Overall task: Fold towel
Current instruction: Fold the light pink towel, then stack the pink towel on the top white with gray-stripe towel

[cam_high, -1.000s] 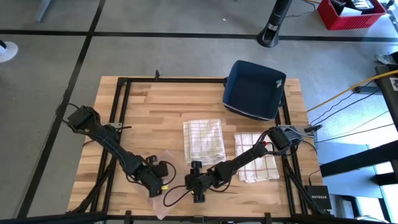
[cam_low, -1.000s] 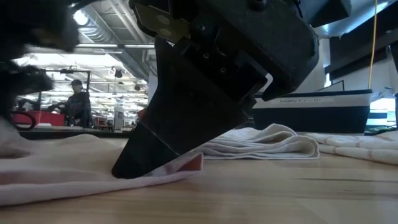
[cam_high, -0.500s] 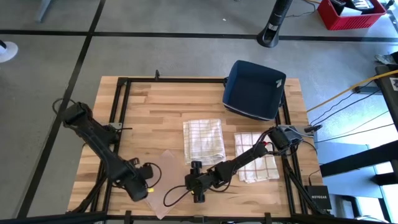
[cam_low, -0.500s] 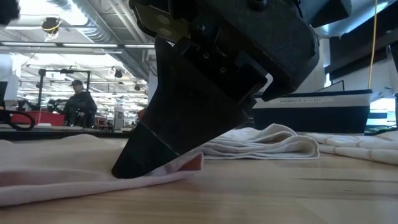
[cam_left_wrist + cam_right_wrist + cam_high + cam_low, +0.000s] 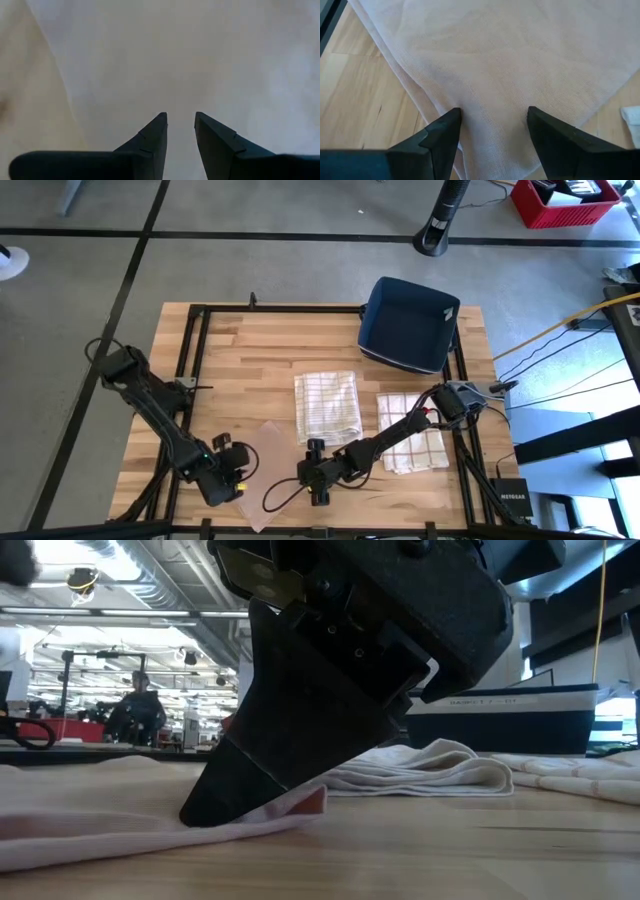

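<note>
A pale pink towel [image 5: 268,450] lies spread on the wooden table [image 5: 250,350] near its near edge. My right gripper [image 5: 306,473] stands open at the towel's right edge, with cloth [image 5: 510,60] between its fingers. My left gripper [image 5: 243,467] is over the towel's left part, slanting down. In the left wrist view it [image 5: 180,125] shows a narrow gap with only pale cloth [image 5: 200,50] beyond. My right gripper rests both spread fingertips [image 5: 447,125] on the towel near its right edge [image 5: 300,805]. It slants down from the table's far right. In the low view a finger [image 5: 260,740] lies on the cloth, which is flat on the table. Whether my left gripper touches the towel cannot be told.
Two folded checked towels lie farther back, one at the middle [image 5: 327,405] and one under the right arm [image 5: 412,442]. A dark blue basket [image 5: 410,325] stands at the far right. A black frame [image 5: 195,340] runs round the table's edges. A person [image 5: 135,715] stands in the room beyond.
My left gripper has gone across the towel toward the table's left edge, rolling as it went, and has left the low view. More of the towel's middle now shows lying flat. My right gripper has kept still on the cloth.
</note>
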